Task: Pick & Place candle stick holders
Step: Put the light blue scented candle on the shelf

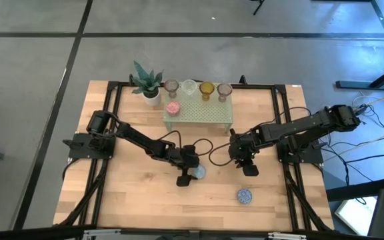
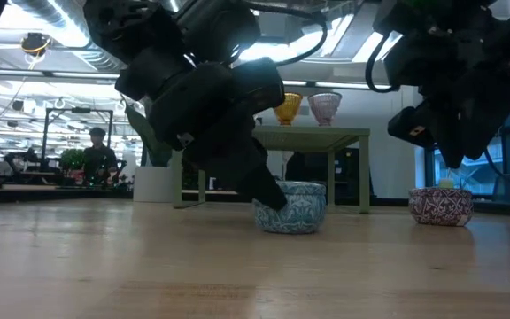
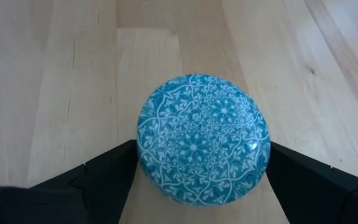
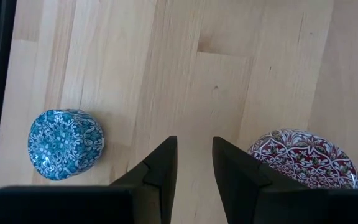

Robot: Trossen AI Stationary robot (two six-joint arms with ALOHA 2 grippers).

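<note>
A blue mosaic cup [image 3: 202, 146] stands on the table near its middle, and also shows in the high view [image 1: 198, 172] and the low view [image 2: 290, 206]. My left gripper [image 1: 189, 175] is down at it, fingers on either side. A red mosaic cup [image 4: 303, 158] rests on the table beneath my right arm. My right gripper [image 4: 195, 149] hangs above the table between the two cups, empty, its fingers nearly together. Several more cups stand on or by the pale green stand [image 1: 209, 115]. My left gripper has the blue cup's two opposite sides [image 3: 143, 155] between its two fingers [image 3: 107, 177], which meet its round wall. The fingers slant down from the table's left. The cup's base rests on the table [image 2: 290, 229].
A potted green plant [image 1: 147, 83] stands at the far left of the stand. Amber [image 1: 207, 89], clear [image 1: 189, 87] and pinkish cups [image 1: 225, 90] line the stand's far edge, a pink one [image 1: 173, 107] its left. Bare wood lies along the table's front.
</note>
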